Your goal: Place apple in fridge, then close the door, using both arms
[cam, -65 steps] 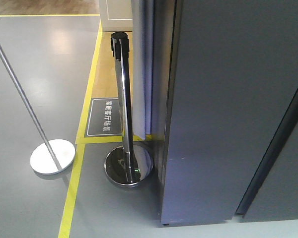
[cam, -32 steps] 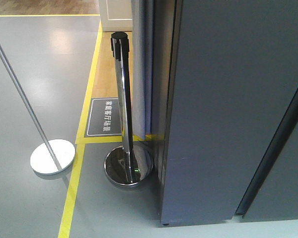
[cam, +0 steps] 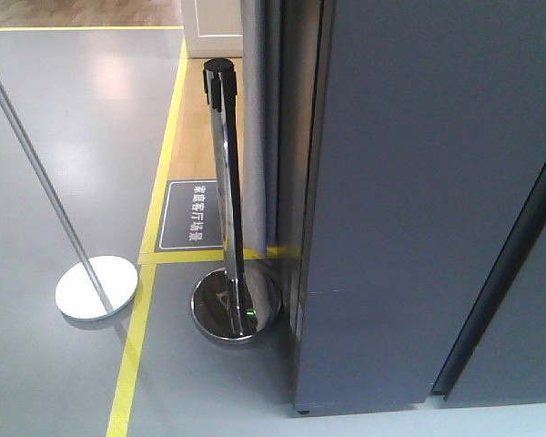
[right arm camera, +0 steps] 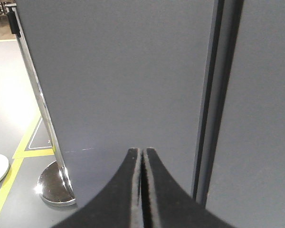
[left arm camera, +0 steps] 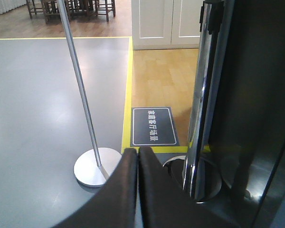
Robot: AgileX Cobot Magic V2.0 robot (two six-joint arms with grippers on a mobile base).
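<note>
The fridge (cam: 409, 200) fills the right of the front view as a tall dark grey body, and none of its white inside shows. A dark seam (cam: 505, 282) separates the door (right arm camera: 123, 71), a flat dark grey panel, from a second grey panel. The apple is out of view in every frame. My left gripper (left arm camera: 133, 151) is shut with nothing in it and hangs over the floor left of the fridge. Close to the door's face, my right gripper (right arm camera: 142, 150) is also shut and holds nothing. Neither gripper appears in the front view.
A chrome stanchion post (cam: 226, 182) with a black top and a round base (cam: 235, 309) stands right beside the fridge's left corner. A thin pole on a white disc base (cam: 96, 287) stands farther left. Yellow floor tape (cam: 132, 355) and a dark floor sign (cam: 191, 214) mark the floor.
The pale strip just left of the fridge body has turned from whitish to grey, and its lower end sits slightly lower. Nothing else in the front view has moved.
</note>
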